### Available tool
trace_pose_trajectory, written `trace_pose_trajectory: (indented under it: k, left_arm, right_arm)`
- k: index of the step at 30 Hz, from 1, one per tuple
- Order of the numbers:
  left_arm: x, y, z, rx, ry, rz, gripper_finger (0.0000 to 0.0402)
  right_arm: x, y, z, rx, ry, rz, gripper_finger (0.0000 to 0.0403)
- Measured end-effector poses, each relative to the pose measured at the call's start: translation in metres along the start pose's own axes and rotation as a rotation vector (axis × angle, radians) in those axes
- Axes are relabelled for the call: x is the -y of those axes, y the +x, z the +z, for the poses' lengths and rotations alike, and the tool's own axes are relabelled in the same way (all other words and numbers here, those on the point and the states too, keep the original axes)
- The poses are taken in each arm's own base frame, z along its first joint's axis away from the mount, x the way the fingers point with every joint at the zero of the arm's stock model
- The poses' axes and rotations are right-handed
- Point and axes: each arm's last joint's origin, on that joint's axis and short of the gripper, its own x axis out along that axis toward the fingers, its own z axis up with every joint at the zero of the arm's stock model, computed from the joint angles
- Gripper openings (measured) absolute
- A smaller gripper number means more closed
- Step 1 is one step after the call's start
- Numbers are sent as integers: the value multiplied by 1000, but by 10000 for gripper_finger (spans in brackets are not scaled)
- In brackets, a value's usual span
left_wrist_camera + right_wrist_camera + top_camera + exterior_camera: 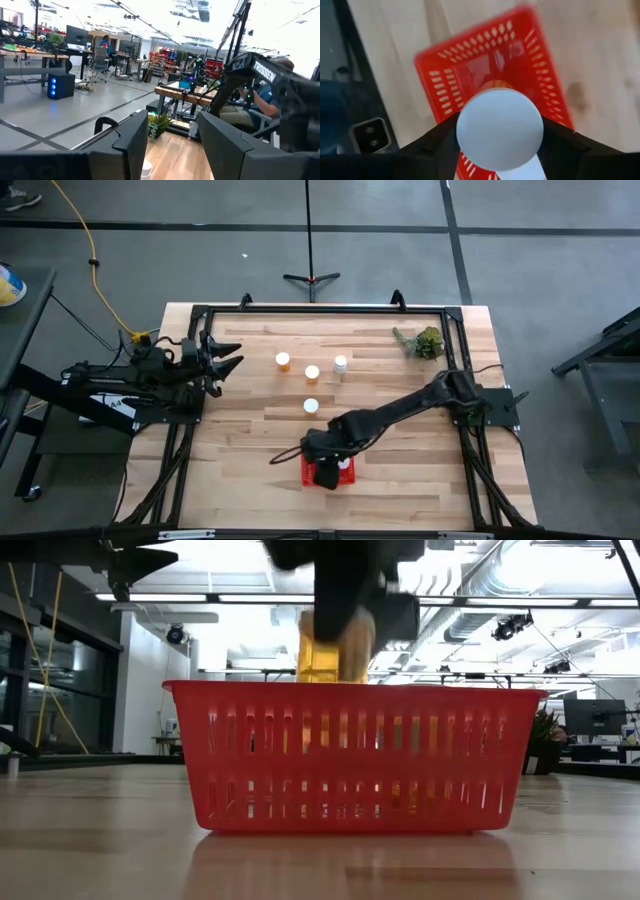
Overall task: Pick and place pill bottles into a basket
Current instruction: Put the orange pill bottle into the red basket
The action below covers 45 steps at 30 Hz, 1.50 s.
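A pill bottle (white cap up) was held clamped in the right pincer directly above the red basket near the desk's front edge. Four bottles were left standing mid-desk. The left pincer was parked open at the left edge.

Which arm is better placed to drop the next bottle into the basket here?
The right. Its gripper is shut on a pill bottle directly above the red basket. The left gripper is open and empty at the table's left edge, far from the basket.
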Motion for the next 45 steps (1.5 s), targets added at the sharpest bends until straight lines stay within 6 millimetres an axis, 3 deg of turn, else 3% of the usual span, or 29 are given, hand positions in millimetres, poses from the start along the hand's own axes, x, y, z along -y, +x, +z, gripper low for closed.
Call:
trace_pose_trajectory:
  k: [4, 7, 15, 24, 37, 41, 45]
  left_arm:
    - [0, 0, 0, 0, 0, 0, 211]
    - [0, 0, 0, 0, 0, 0, 211]
    - [0, 0, -1, -12, -5, -4, 211]
    - [0, 0, -2, -16, -21, -7, 211]
    - [0, 0, -5, -50, -16, -26, 211]
    - [0, 0, -6, -62, -11, -29, 211]
    - [0, 0, -6, -65, -10, -28, 211]
  right_arm:
    - [3, 26, -1, -58, -15, -22, 197]
    - [7, 33, 1, -75, -22, -26, 188]
    - [20, 32, 11, -60, 4, -35, 230]
    - [16, 28, 10, -80, 6, 20, 244]
    - [3, -35, 33, 74, -70, -67, 245]
    - [16, -50, 46, 133, -57, -148, 246]
    - [42, -51, 60, 136, -42, -185, 246]
